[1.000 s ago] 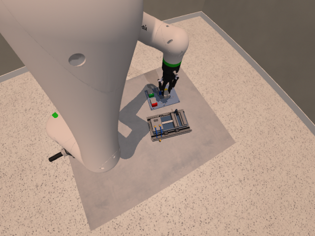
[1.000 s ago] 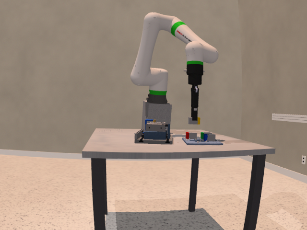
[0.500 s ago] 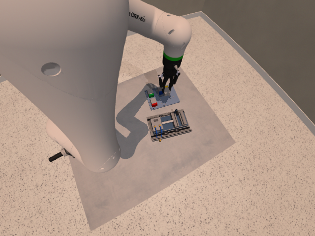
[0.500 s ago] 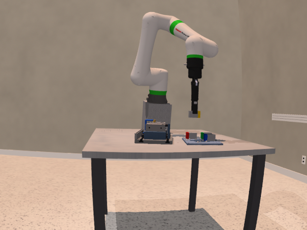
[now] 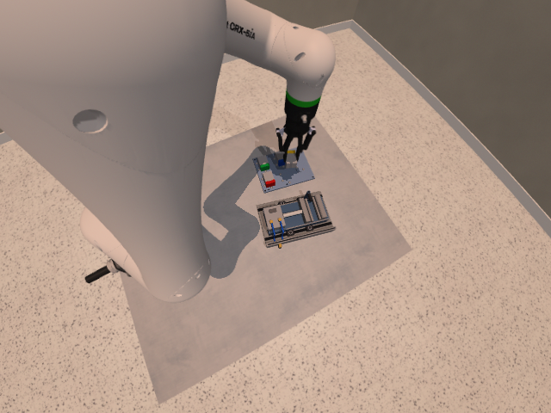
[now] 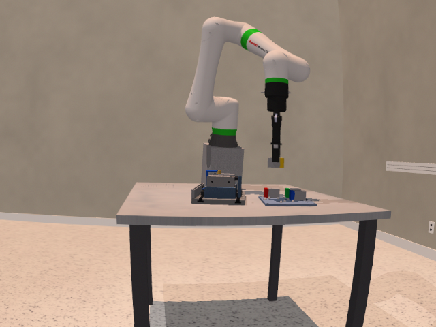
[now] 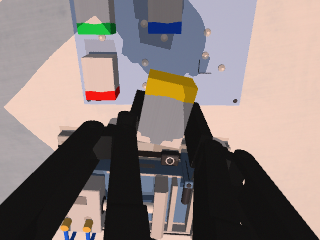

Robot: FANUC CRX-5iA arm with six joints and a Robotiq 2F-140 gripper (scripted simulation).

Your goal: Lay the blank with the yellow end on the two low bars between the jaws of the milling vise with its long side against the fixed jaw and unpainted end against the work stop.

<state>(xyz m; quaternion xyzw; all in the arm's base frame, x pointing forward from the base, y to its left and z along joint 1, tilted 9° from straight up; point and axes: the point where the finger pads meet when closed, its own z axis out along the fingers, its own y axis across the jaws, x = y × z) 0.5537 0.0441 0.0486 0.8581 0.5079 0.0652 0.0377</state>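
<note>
My gripper (image 6: 276,160) is shut on the grey blank with the yellow end (image 7: 166,107) and holds it level, well above the table. In the side view the blank (image 6: 276,162) hangs over the plate's left end, toward the vise. The blue-grey plate (image 5: 283,170) carries the red-ended blank (image 7: 100,76), the green-ended blank (image 7: 95,20) and the blue-ended blank (image 7: 165,17). The milling vise (image 5: 294,217) stands on the table beside the plate, its jaws apart, with the two low bars between them. The hoses are on its end block nearest the arm's base.
Small pins (image 7: 145,62) stand up from the plate around the blanks. The arm's base pedestal (image 6: 222,160) rises behind the vise. The table edge (image 6: 253,219) runs in front of both vise and plate.
</note>
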